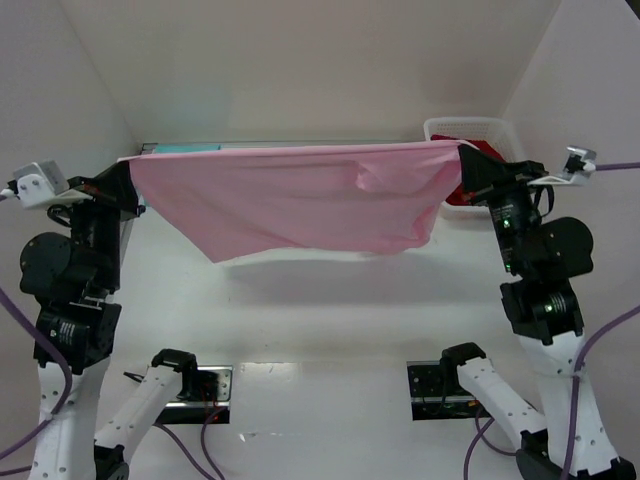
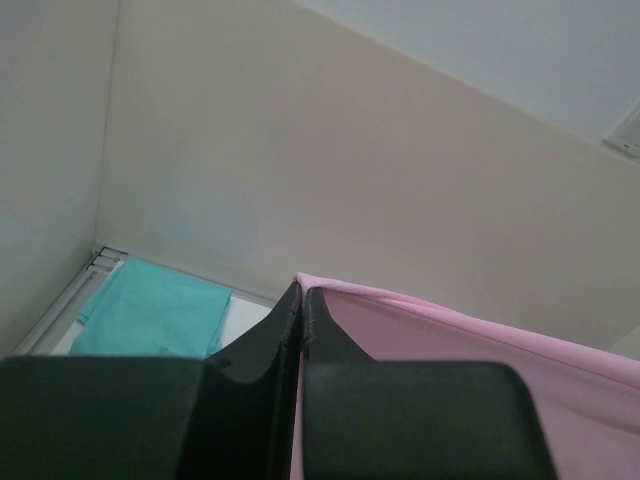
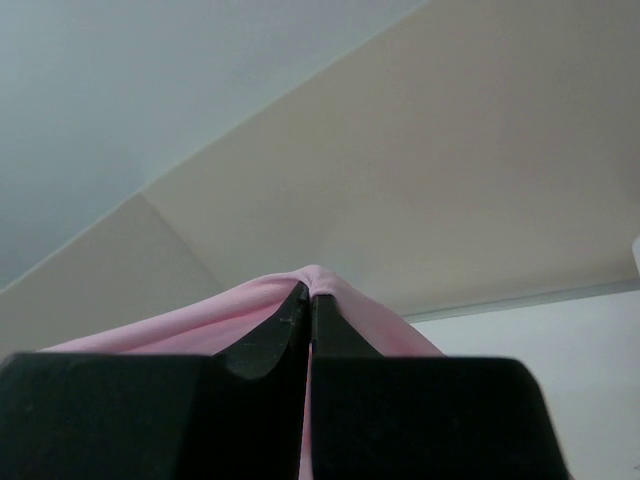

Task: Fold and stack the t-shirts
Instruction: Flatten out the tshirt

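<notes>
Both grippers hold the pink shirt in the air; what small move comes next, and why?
Probably lower the left gripper and right gripper together, laying the pink shirt flat on the table: it hangs stretched between them, above the surface.

Pink shirt is held up by its two top corners, stretched wide, lower edge sagging clear of the table. Teal shirt is laid flat at back left. Red shirt is bunched in the basket, back right.

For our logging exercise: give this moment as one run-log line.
left gripper: shut on pink t-shirt | right gripper: same | state: stretched above table
</notes>
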You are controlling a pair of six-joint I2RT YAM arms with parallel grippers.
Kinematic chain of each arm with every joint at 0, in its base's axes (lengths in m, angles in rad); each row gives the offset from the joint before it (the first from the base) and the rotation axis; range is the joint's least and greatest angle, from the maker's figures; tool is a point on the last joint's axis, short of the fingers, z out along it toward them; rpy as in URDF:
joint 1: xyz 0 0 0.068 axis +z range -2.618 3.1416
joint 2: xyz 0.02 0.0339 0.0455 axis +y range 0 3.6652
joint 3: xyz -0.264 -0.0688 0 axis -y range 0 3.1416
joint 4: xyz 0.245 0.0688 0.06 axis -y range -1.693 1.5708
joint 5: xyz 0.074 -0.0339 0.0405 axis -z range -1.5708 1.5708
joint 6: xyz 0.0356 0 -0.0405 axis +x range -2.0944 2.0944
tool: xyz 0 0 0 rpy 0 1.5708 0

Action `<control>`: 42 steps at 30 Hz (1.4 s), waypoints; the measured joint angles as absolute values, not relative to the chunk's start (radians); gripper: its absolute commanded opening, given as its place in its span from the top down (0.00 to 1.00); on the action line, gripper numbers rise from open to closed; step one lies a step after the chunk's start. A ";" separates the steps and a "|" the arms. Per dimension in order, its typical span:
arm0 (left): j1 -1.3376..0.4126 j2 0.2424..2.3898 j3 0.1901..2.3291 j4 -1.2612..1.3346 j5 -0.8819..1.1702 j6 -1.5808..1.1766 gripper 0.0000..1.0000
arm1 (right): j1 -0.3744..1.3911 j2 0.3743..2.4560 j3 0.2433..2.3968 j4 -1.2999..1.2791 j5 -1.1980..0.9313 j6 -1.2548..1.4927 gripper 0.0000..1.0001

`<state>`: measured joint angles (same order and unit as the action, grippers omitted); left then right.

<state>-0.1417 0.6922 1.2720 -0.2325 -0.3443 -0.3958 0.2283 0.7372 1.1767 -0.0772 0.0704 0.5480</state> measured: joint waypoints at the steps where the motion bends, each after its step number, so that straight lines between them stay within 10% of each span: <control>1: -0.142 0.678 1.272 -0.241 -0.347 -0.395 1.00 | 0.228 0.716 1.180 -0.088 0.066 0.546 1.00; 42: -0.160 0.854 1.258 -0.163 -0.376 -0.287 1.00 | 0.226 0.768 1.168 -0.122 0.228 0.447 1.00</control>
<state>-0.1604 0.8536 1.2579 -0.1631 -0.3756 -0.2867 0.2260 0.7681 1.1679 -0.1223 0.2276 0.4465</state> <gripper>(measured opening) 0.009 0.005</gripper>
